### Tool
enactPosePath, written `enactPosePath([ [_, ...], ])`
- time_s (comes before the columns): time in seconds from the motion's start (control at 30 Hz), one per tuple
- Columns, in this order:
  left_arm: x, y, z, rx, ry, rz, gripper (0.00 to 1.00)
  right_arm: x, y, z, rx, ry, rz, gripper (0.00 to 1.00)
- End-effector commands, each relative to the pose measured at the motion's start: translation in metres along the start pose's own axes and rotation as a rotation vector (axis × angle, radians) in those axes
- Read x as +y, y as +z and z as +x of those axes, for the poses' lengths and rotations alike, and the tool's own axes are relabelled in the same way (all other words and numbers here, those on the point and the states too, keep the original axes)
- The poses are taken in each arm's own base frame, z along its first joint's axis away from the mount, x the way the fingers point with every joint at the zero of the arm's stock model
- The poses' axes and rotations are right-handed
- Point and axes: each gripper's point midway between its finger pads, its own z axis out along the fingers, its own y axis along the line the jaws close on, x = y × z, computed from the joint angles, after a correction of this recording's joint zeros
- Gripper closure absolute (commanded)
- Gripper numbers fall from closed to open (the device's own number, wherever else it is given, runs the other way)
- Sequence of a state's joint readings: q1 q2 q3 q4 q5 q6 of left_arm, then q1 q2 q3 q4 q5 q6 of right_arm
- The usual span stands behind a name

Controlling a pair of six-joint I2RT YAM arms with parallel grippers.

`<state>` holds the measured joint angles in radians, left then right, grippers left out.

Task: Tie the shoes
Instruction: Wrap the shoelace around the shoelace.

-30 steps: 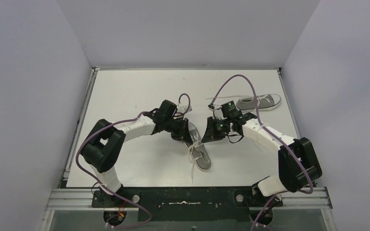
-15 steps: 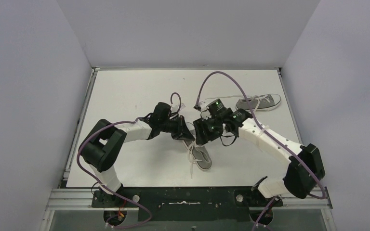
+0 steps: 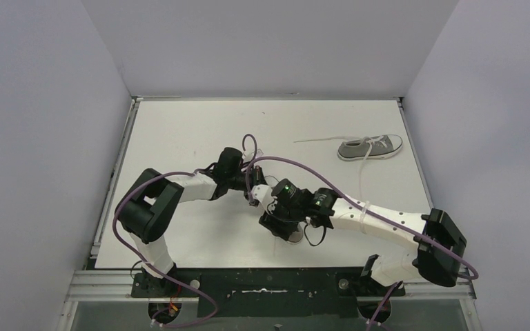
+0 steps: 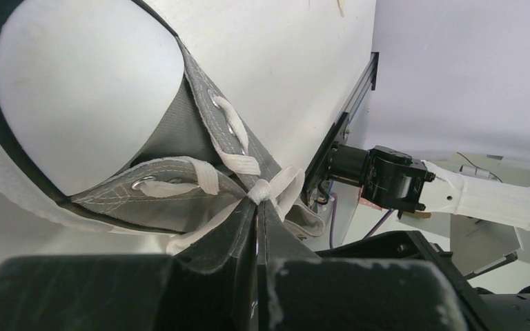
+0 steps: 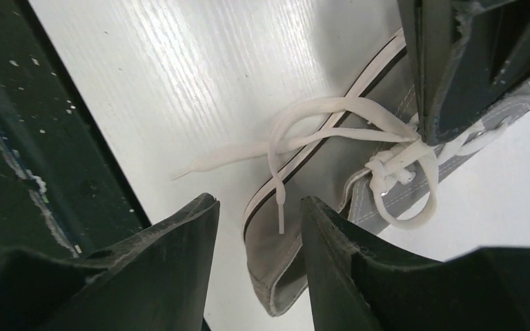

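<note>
**Laces pinched at the knot, near shoe largely hidden**

Right wrist footage gives the clearest look at the near shoe. It lies slantwise on the worktop, its long axis running from lower left to upper right in that view. Its upper end is cut off behind the left fingers, and which end is the toe is hard to make out. Those left fingers are pressed together on the white laces right at the knot. Loops and one loose end spill off the shoe onto the worktop.

The right fingers stand apart above the shoe with nothing between them.

From the top camera the right arm lies across this shoe at the front middle of the worktop, so almost none of it shows and its heading cannot be read there. The left wrist view is too close: of the shoe, only grey canvas, eyelets, the knotted white laces and a cropped white rounded part edged in black can be seen.

The far shoe sits well apart at the back right, long axis running left to right. A trailing lace stretches leftward from it. It is too small to tell toe from heel.
</note>
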<state>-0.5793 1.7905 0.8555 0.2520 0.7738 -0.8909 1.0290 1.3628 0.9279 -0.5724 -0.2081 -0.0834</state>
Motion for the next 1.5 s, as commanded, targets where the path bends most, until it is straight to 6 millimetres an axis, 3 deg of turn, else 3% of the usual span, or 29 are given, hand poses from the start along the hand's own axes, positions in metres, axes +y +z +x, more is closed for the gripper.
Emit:
enactPosePath([
  [0.0, -0.011, -0.001, -0.007, -0.011, 0.039, 0.063, 1.0, -0.007, 0.015, -0.014, -0.02, -0.157, 0.062, 0.53],
  [0.3, -0.009, 0.001, -0.013, -0.017, 0.017, 0.084, 1.0, -0.003, 0.039, 0.004, 0.068, -0.309, 0.135, 0.6],
  [0.53, -0.011, 0.002, -0.015, -0.016, 0.021, 0.094, 1.0, -0.022, 0.049, 0.02, 0.163, -0.4, 0.226, 0.63],
  [0.63, -0.011, 0.002, -0.014, -0.015, 0.018, 0.092, 1.0, -0.027, 0.053, 0.022, 0.181, -0.419, 0.252, 0.71],
  [0.73, -0.011, 0.001, -0.014, -0.014, 0.018, 0.093, 1.0, -0.03, 0.05, 0.017, 0.178, -0.418, 0.276, 0.86],
  [0.83, -0.01, 0.001, -0.013, -0.009, 0.019, 0.092, 1.0, -0.024, 0.037, 0.006, 0.148, -0.37, 0.262, 1.0],
  [0.97, -0.011, 0.0, -0.012, -0.008, 0.027, 0.085, 1.0, -0.014, 0.002, -0.006, 0.132, -0.227, 0.242, 1.0],
  [1.13, -0.011, 0.0, -0.014, -0.011, 0.03, 0.084, 1.0, -0.013, -0.04, -0.005, 0.129, 0.03, 0.239, 1.0],
  [1.3, -0.008, 0.002, -0.015, -0.017, 0.025, 0.074, 1.0, -0.032, -0.065, -0.002, 0.074, 0.293, 0.191, 1.0],
  [1.47, -0.01, 0.0, -0.018, -0.036, 0.022, 0.067, 1.0, -0.066, -0.066, 0.031, 0.083, 0.578, 0.141, 1.0],
])
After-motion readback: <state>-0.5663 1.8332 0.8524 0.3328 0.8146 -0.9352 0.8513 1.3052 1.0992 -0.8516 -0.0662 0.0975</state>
